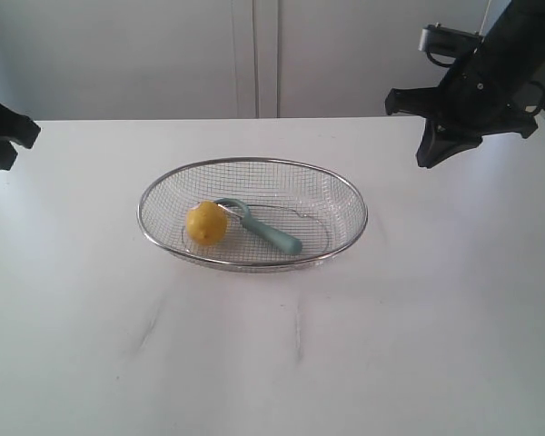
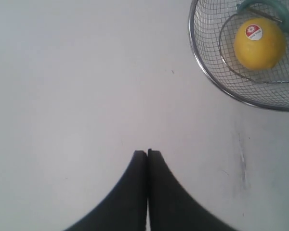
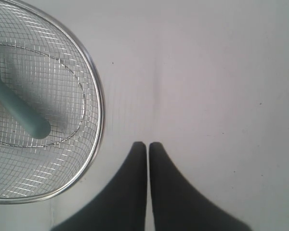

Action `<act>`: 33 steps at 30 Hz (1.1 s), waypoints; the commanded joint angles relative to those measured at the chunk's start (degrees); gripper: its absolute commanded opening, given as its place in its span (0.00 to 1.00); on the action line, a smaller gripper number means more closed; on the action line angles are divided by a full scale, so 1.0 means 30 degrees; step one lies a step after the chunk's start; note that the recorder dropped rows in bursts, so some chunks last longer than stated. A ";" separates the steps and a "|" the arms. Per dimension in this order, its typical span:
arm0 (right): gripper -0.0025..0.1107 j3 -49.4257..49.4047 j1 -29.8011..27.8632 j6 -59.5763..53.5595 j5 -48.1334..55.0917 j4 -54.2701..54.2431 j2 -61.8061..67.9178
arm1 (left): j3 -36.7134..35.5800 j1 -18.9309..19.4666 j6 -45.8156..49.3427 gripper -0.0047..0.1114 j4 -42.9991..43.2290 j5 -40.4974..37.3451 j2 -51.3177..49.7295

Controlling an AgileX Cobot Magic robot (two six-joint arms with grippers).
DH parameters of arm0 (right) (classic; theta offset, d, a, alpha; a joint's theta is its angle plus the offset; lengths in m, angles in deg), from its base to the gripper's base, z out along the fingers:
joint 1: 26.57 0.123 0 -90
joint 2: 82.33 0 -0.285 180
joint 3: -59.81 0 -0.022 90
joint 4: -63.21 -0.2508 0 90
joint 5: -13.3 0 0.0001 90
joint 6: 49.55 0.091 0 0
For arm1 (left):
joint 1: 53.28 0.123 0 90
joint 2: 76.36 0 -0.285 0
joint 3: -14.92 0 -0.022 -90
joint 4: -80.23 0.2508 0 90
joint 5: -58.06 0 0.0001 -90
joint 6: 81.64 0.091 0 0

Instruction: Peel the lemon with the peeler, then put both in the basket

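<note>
The white table [image 1: 272,363] lies under both arms. The right arm [image 1: 481,86] hangs raised at the far right and the left arm [image 1: 4,136] at the left edge. The left gripper [image 2: 147,152] and right gripper [image 3: 148,144] have their jaws pressed together, holding nothing. Between them, well apart from both, sits the oval wire-mesh basket [image 1: 254,161]. Inside, the teal-handled peeler [image 1: 274,234] lies toward the right gripper. Just beside its head, toward the left gripper, is the round yellow lemon [image 1: 206,223], bearing a red-and-white sticker [image 2: 253,32].

A white counter [image 1: 82,363] fills most of the exterior view. 2 faint grey scuffs [image 1: 297,334] mark its surface toward 6 o'clock. At 12 o'clock a pale wall [image 1: 118,54] stands behind it, with a vertical strip [image 1: 266,54] up its middle.
</note>
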 commanded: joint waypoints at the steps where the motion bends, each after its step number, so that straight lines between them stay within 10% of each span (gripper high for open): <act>1: 0.05 0.0083 -0.0084 -0.0012 -0.0038 0.0029 -0.0227 | -0.1168 0.0060 0.0148 0.04 -0.0011 -0.0043 0.1484; 33: 0.05 0.0083 -0.0084 -0.0012 -0.0038 0.0029 -0.0227 | -1.3502 0.1911 0.0225 0.04 0.0113 0.4963 1.2256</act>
